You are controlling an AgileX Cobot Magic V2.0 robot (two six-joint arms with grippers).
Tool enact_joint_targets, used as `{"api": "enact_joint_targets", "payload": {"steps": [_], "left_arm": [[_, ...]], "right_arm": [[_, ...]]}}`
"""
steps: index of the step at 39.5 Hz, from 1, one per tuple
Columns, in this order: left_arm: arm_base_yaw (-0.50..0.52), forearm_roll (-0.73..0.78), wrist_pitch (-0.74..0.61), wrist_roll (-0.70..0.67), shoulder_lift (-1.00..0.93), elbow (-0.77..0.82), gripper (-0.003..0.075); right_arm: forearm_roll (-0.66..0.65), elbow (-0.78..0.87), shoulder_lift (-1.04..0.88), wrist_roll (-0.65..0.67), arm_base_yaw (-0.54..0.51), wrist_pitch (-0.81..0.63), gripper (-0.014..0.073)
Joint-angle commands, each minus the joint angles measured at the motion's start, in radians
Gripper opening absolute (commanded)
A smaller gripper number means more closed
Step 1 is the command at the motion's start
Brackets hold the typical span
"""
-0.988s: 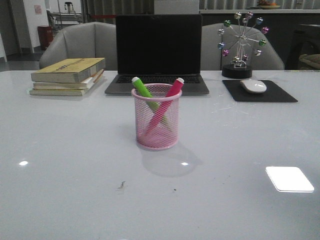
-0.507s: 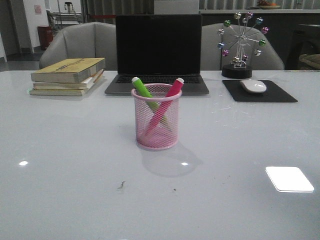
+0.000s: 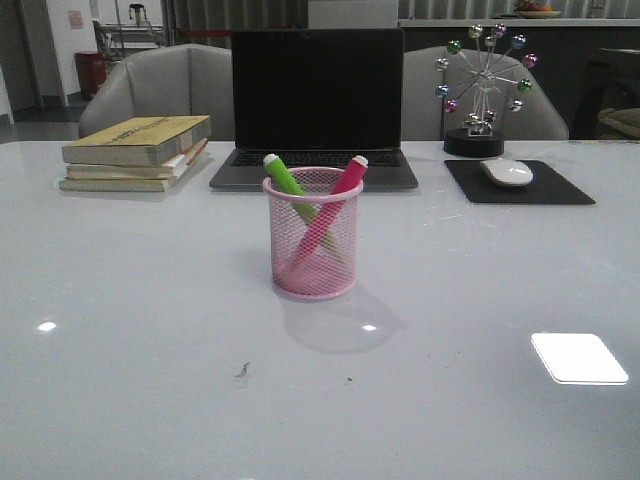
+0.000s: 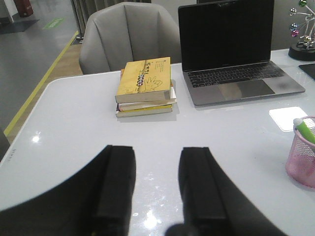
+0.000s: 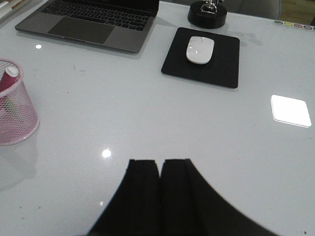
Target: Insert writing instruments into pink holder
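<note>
The pink holder [image 3: 313, 245] stands upright in the middle of the white table. Both writing instruments lean crossed inside it: the green pen [image 3: 284, 176] tilts left, the magenta pen [image 3: 347, 178] tilts right, whitish ends up. The left wrist view catches the holder [image 4: 302, 160] with the green pen [image 4: 304, 131] at its edge; the right wrist view has the holder [image 5: 15, 113] with the magenta pen's tip [image 5: 10, 74]. My left gripper [image 4: 157, 150] is open over bare table. My right gripper [image 5: 160, 161] is mostly closed with nothing in it. Neither arm appears in the front view.
A laptop [image 3: 316, 100] stands open behind the holder. A stack of books [image 3: 135, 152] lies at the back left. At the back right are a mouse [image 3: 507, 172] on a black pad [image 3: 518, 183] and a ball ornament [image 3: 482, 90].
</note>
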Motion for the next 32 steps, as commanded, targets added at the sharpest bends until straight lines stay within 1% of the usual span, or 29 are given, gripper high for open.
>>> {"api": "enact_joint_targets", "payload": {"steps": [1, 6, 21, 25, 32], "left_arm": [[0.001, -0.002, -0.077, -0.001, 0.001, -0.030, 0.0314], [0.001, -0.002, -0.077, -0.001, 0.001, -0.030, 0.0314], [0.001, -0.002, -0.077, -0.001, 0.001, -0.030, 0.0314], [0.001, -0.002, -0.077, -0.001, 0.001, -0.030, 0.0314], [0.001, -0.002, -0.077, -0.001, 0.001, -0.030, 0.0314]], "right_arm": [[0.020, -0.029, -0.006, -0.007, -0.007, -0.063, 0.0051], [0.020, -0.029, -0.006, -0.007, -0.007, -0.086, 0.0051], [0.035, -0.029, -0.025, 0.007, -0.007, -0.082, 0.0051], [-0.021, -0.029, -0.066, 0.076, -0.007, -0.085, 0.0051], [-0.242, -0.029, -0.142, 0.276, -0.007, -0.085, 0.0051]]}}
